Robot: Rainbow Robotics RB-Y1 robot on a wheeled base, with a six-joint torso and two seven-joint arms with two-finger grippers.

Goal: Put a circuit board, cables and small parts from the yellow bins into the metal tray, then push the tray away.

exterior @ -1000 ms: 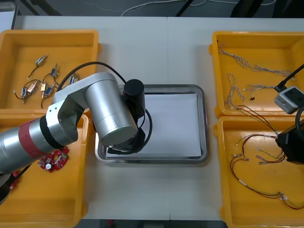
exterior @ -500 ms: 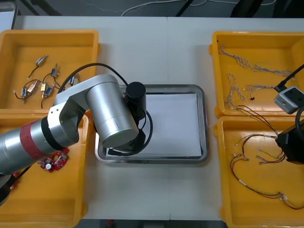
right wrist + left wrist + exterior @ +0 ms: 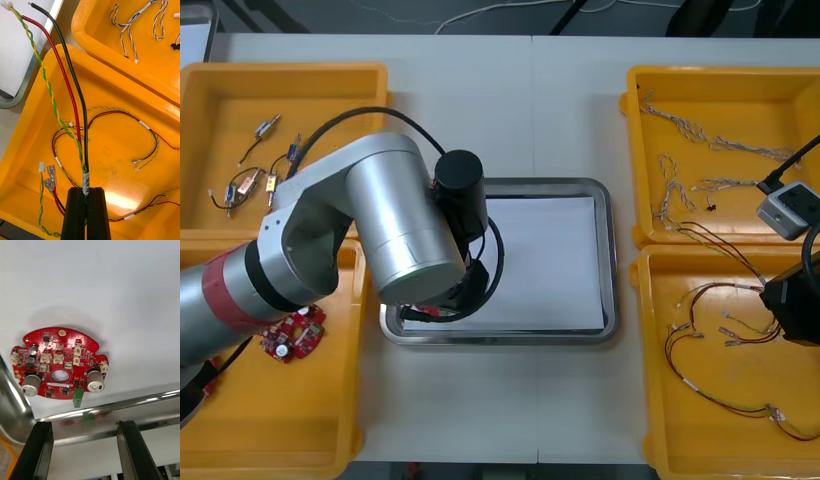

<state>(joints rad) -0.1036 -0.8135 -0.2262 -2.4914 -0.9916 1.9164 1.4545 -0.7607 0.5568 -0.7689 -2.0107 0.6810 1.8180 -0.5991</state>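
The left gripper (image 3: 85, 424) hangs released over the near left corner of the metal tray (image 3: 123, 405), its two black fingers standing wide apart with nothing between them. Just past the fingertips a round red circuit board (image 3: 60, 365) lies flat on the tray's white inside, close to the shiny rim. A white strip on the board carries print too small to read.

The right gripper (image 3: 86, 191) is over the near right yellow bin (image 3: 123, 97), clenched on a cable bundle (image 3: 80, 123) of black, red and twisted green-and-yellow strands. A white sleeve just above its fingertips bears dark lettering that cannot be made out. Loose red and yellow cables (image 3: 148, 127) lie in the bin beneath.

In the front view the left arm (image 3: 390, 230) covers the tray's left side. A spare board (image 3: 292, 335) sits in the near left bin. Farther off, small metal parts (image 3: 250, 185) lie in the far left bin, and blue and white cables (image 3: 127, 22) in the far right bin.
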